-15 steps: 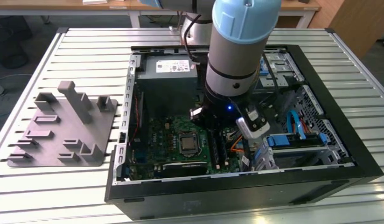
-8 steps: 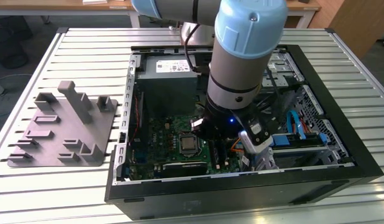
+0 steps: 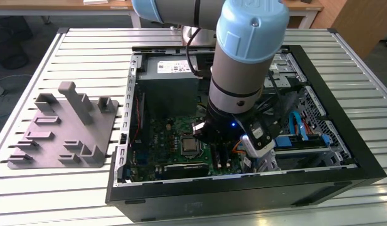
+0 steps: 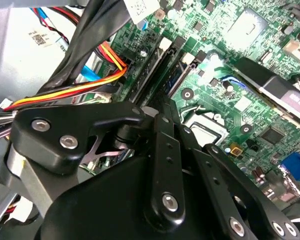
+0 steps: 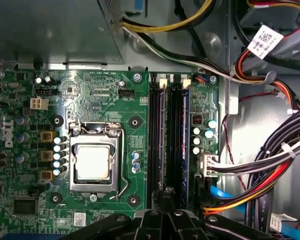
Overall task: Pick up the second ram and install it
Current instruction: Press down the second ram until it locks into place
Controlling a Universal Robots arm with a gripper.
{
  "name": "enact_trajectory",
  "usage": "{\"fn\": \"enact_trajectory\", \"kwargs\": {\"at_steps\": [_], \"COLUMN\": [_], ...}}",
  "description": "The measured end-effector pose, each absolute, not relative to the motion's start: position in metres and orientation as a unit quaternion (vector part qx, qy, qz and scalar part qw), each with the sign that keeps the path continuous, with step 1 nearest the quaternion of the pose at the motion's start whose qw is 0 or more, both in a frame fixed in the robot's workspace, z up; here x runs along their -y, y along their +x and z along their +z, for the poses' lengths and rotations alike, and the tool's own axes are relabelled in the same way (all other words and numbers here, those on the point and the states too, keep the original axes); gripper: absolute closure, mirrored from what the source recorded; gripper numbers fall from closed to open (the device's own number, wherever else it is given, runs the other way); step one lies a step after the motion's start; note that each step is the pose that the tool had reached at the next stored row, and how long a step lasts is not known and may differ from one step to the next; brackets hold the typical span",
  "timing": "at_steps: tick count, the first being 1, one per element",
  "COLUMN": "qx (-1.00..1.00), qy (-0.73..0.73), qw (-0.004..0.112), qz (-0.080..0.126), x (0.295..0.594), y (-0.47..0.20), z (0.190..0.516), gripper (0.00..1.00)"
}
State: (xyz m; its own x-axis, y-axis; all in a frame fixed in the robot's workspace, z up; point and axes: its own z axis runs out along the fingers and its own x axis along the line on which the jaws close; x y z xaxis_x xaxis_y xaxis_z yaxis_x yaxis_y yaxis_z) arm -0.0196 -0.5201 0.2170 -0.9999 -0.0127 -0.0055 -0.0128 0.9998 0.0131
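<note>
One claw [image 5: 165, 194] low inside case, at 3 o'clock of processor socket [image 3: 190, 145] in exterior view. Second ram [image 5: 160, 140] edge-on in slot, directly under tips. We cannot tell whether claw grips it.

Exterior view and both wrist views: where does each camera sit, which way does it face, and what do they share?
Exterior view: off the arm, high, looking down on the open black computer case; blue-grey arm shows.
First wrist view: straight down at the green motherboard and long black memory slots; black gripper linkage shows.
Second wrist view: oblique across the board; linkage fills the foreground.
Shared: silver processor socket.
</note>
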Motion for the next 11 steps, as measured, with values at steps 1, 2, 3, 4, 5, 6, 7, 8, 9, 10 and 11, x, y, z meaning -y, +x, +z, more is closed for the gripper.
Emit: {"fn": "enact_trajectory", "kwargs": {"at_steps": [1, 2, 3, 4, 5, 6, 7, 8, 9, 10, 11], "qx": [-1.000, -1.000, -1.000, -1.000, -1.000, -1.000, -1.000, -1.000, -1.000, -1.000, -1.000], "qy": [-0.006, -0.006, -0.006, -0.006, -0.006, -0.006, -0.006, -0.006, -0.006, -0.006, -0.006], "qw": [0.003, 0.003, 0.003, 0.003, 0.003, 0.003, 0.003, 0.003, 0.003, 0.003, 0.003], "qz": [0.006, 0.006, 0.006, 0.006, 0.007, 0.007, 0.006, 0.006, 0.006, 0.006, 0.006], "x": [0.520, 0.520, 0.520, 0.520, 0.520, 0.520, 0.520, 0.520, 0.519, 0.516, 0.512], "y": [-0.020, -0.020, -0.020, -0.020, -0.020, -0.020, -0.020, -0.020, -0.020, -0.020, -0.020], "z": [0.217, 0.217, 0.217, 0.217, 0.220, 0.225, 0.229, 0.231, 0.231, 0.232, 0.232], "gripper": [0.90, 0.90, 0.90, 0.90, 0.90, 0.90, 0.90, 0.90, 0.90, 0.90, 0.90]}}
